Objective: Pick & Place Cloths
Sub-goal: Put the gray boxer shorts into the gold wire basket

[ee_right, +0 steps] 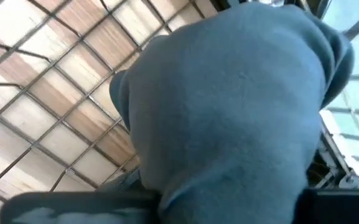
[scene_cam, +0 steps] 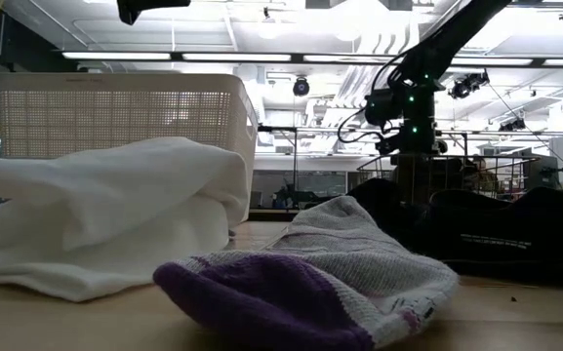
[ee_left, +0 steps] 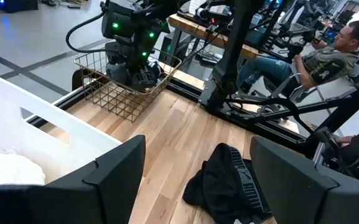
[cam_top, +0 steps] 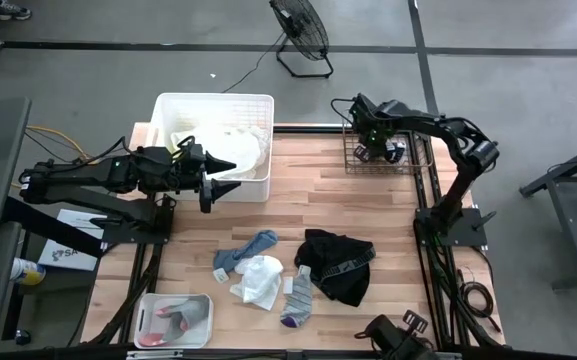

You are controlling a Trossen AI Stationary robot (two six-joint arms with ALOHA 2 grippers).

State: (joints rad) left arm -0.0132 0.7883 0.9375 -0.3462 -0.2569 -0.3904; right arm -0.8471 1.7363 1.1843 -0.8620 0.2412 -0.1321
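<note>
The right gripper (cam_top: 376,138) reaches down into the brown wire basket (cam_top: 352,165) at the far right corner of the wooden table (cam_top: 368,210). Its own camera is filled by a soft blue-grey cloth (ee_right: 229,106) with the basket wires right behind it. The cloth sits between the fingers, so I think the jaws are closed on it, about to let it go into the basket.

The left gripper (cam_top: 230,176) hangs beside the big white plastic bin (cam_top: 218,105) at the far left. Its jaws are wide and hold nothing. A white cloth (cam_top: 243,150) already lies in that bin.

So some of the job looks done, but lots is left. In the middle of the table there lie a blue sock (cam_top: 248,248), a crumpled white cloth (cam_top: 260,280), a grey sock with a purple toe (cam_top: 296,300) and a black garment with a lettered band (cam_top: 336,262). They lie close together, some touching. A small white tray (cam_top: 146,318) at the near left corner holds a grey and pink sock (cam_top: 178,318)
</note>
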